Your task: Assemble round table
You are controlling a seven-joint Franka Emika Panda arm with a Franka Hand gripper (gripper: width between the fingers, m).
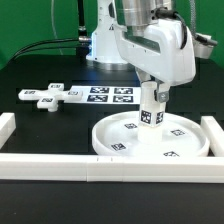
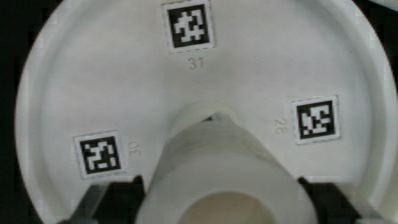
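Observation:
The large round rimmed disc point(image 1: 150, 140) lies flat on the black table at the exterior view's right, tags facing up. My gripper point(image 1: 152, 98) is opening around the short thick post point(image 1: 151, 113), which is upright over the disc's middle; I cannot tell whether its lower end touches the disc. In the wrist view the post point(image 2: 222, 165) fills the space between my dark fingers point(image 2: 118, 195), with the disc point(image 2: 196, 80) below it. The small cross-shaped piece point(image 1: 47, 97) lies on the table at the exterior view's left.
The marker board point(image 1: 103, 94) lies behind the disc, next to the cross-shaped piece. Long white border rails point(image 1: 100, 167) run along the front and both sides. The arm's base stands at the back.

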